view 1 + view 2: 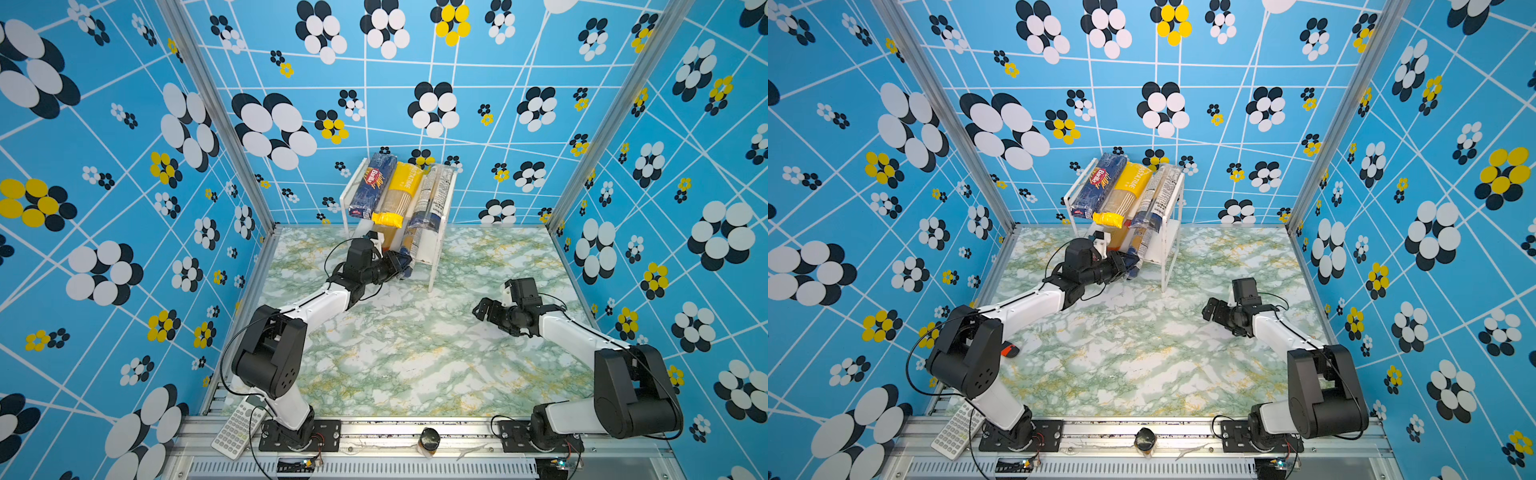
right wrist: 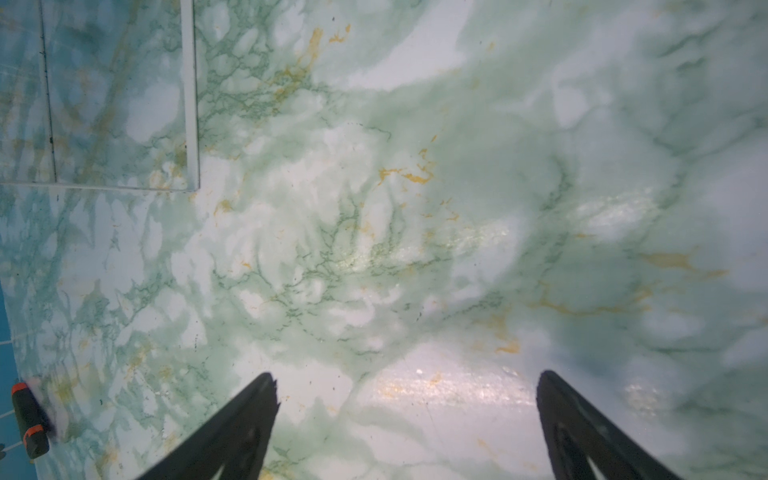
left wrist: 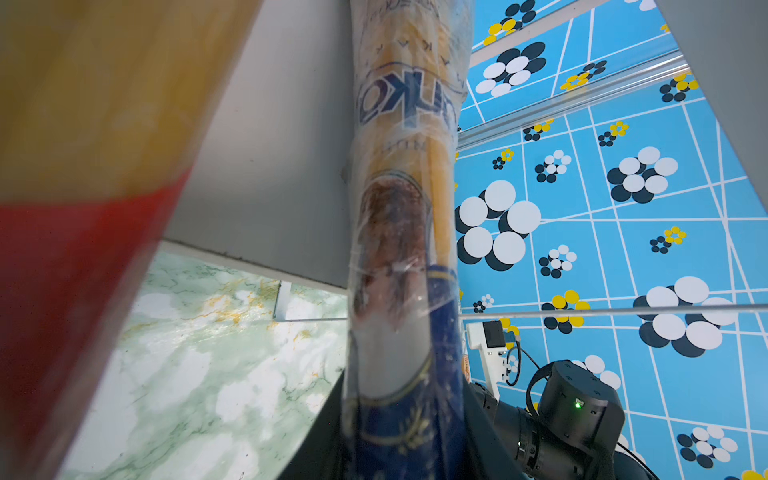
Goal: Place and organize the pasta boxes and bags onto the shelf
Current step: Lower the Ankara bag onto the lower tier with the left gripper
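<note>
The white shelf (image 1: pixel 352 185) (image 1: pixel 1158 245) stands at the back of the table. Its upper board carries the dark blue Barilla box (image 1: pixel 372 185), a yellow bag (image 1: pixel 397 195) and a white-labelled blue-ended bag (image 1: pixel 430 199). On the lower board lies a red-ended bag (image 1: pixel 388 241) (image 3: pixel 83 166). Beside it the gold-labelled blue-ended bag (image 1: pixel 409 245) (image 3: pixel 399 208) slants into that tier, its near end sticking out. My left gripper (image 1: pixel 399 266) (image 3: pixel 403 457) is shut on that blue end. My right gripper (image 1: pixel 482 309) (image 2: pixel 407 386) hangs open over bare table, right of the shelf.
A short black-and-orange object (image 1: pixel 1011 351) (image 2: pixel 29 419) lies on the table near the left arm's elbow. A calculator (image 1: pixel 239 428) and a small dark-lidded jar (image 1: pixel 429 440) sit on the front rail. The marble table (image 1: pixel 415 353) stretches between the arms.
</note>
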`<move>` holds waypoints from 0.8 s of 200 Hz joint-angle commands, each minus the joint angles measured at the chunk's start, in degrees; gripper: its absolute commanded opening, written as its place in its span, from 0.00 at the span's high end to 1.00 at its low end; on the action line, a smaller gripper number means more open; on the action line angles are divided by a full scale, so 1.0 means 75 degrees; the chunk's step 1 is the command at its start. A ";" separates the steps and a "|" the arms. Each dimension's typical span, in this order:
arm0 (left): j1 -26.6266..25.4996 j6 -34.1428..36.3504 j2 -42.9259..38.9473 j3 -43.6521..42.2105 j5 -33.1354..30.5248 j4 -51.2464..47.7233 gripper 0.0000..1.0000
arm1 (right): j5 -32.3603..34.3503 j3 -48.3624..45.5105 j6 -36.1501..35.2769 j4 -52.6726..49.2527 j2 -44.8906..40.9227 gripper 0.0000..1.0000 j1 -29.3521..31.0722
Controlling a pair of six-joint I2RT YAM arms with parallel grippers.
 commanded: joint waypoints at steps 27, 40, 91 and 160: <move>0.0034 0.0322 -0.0083 0.0548 0.0003 0.1232 0.74 | -0.0145 0.0000 -0.0164 -0.0101 -0.0050 0.01 -0.0046; 0.0034 0.0342 -0.0105 0.0551 -0.0060 0.1123 0.73 | -0.0137 -0.0001 -0.0158 -0.0102 -0.0050 0.01 -0.0046; 0.0034 0.0377 -0.0049 0.0534 -0.0238 0.0967 0.69 | -0.0206 0.0048 -0.0163 -0.0125 -0.0020 0.01 -0.0046; 0.0034 0.0419 -0.0013 0.0569 -0.0166 0.0975 0.62 | -0.0195 0.0054 -0.0162 -0.0160 -0.0038 0.01 -0.0046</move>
